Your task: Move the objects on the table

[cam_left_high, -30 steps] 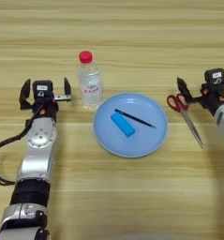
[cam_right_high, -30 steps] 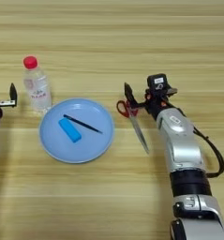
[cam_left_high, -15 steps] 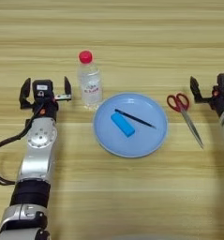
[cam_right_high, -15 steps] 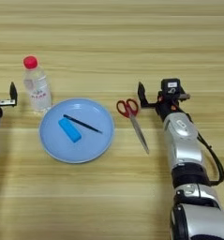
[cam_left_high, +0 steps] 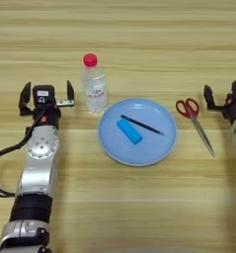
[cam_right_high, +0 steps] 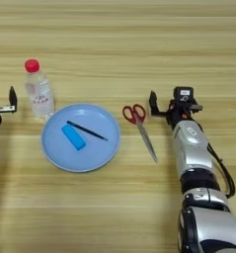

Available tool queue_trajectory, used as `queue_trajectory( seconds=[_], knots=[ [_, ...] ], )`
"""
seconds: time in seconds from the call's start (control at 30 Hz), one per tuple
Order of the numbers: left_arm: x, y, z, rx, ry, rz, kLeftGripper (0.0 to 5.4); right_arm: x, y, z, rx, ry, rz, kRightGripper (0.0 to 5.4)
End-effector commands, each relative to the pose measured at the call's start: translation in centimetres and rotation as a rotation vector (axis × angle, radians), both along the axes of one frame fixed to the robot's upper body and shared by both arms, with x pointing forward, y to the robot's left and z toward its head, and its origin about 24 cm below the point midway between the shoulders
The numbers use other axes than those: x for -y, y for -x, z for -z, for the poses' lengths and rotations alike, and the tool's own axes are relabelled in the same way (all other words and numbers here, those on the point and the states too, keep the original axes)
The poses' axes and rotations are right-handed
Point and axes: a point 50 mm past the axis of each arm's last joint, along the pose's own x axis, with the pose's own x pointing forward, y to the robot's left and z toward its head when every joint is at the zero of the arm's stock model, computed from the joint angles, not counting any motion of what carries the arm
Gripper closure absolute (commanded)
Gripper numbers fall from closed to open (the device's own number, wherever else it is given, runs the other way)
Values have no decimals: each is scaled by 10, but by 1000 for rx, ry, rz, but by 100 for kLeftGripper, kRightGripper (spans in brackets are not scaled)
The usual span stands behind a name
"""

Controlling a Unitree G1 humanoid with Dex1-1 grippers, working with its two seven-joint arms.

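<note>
Blue block [cam_left_high: 129,132] and black stick [cam_left_high: 141,125] lay in plate [cam_left_high: 159,150]; scissors [cam_right_high: 140,125] and bottle [cam_left_high: 94,84] remained on table [cam_left_high: 139,207]. Left gripper [cam_left_high: 46,92] was spread and empty; right gripper [cam_right_high: 175,99]: spread and empty too.

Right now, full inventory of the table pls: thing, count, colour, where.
Table: 1, light wood with plank grain, fills the view.
Plate: 1, light blue, round, centre of the table.
Block: 1, bright blue, lying on the plate, left of middle.
Stick: 1, black, thin, lying on the plate just behind the block.
Bottle: 1, clear with red cap, upright, just beyond the plate's far-left rim.
Scissors: 1, red handles, flat on the table right of the plate, blades pointing toward the robot.
Left gripper: black fingers open, empty, left of the bottle.
Right gripper: empty, right of the scissors' handles, not touching them.
</note>
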Motion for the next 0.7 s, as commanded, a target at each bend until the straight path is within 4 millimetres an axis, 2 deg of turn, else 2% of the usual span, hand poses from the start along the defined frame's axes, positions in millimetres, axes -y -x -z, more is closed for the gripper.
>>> queue_trajectory(
  seconds=[0.03,0.37,0.7],
  knots=[
    [7,10,-1,-5,-1,24,0,3,-4,-6,11,8,9,2],
    [13,31,-9,-9,-18,75,0,-1,-6,-5,3,3,14,2],
    [23,37,-15,-13,-14,141,0,-4,-8,-3,-3,-5,19,2]
  ],
)
